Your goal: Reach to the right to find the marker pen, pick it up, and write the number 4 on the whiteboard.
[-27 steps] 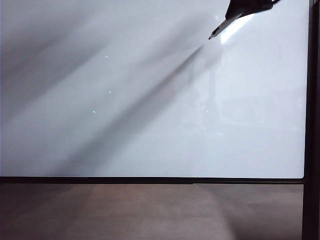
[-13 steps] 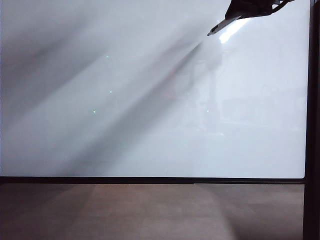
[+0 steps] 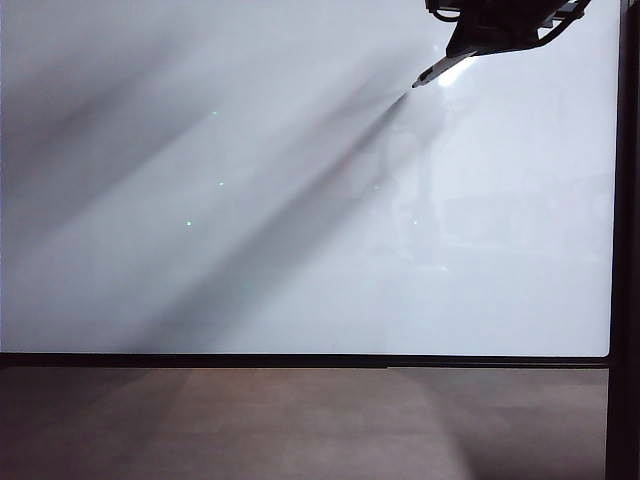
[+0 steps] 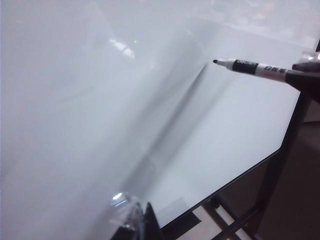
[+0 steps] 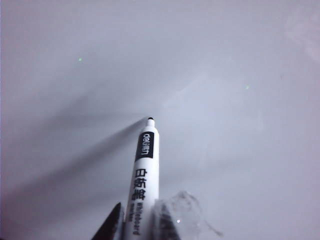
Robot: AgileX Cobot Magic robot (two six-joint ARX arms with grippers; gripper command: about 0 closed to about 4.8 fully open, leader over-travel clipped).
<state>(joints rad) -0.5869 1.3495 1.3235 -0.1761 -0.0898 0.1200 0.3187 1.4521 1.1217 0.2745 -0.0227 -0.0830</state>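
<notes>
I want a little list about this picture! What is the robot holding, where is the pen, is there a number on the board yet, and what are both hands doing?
holding: the marker pen, uncapped, tip pointing at the whiteboard
pen place: near the board's upper right part in the exterior view; whether the tip touches cannot be told
number on board: none drawn yet, only shadows and reflections
right gripper: shut on the marker pen, at the top right of the exterior view
left gripper: only an edge shows, low by the board; open or shut cannot be told
below the board: brown-grey surface

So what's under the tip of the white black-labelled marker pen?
Bare glossy whiteboard under the marker pen in the right gripper, no ink visible. Tip contact unclear.
</notes>
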